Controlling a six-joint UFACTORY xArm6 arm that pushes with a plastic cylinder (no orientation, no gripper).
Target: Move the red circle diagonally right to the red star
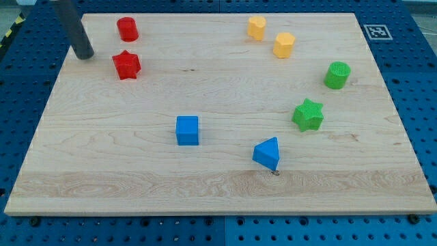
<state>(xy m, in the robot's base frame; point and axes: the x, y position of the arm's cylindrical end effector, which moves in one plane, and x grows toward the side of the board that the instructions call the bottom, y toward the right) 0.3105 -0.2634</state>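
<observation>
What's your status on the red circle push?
My tip left of both reds, touching neither. Red circle directly above red star, small gap. Nothing between.

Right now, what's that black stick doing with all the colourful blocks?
The stick is my arm's rod. My tip rests on the wooden board near the view's top left, just left of the red star and lower left of the red circle, touching neither. The red circle sits just above the star. The yellow, green and blue blocks lie elsewhere, untouched.
</observation>
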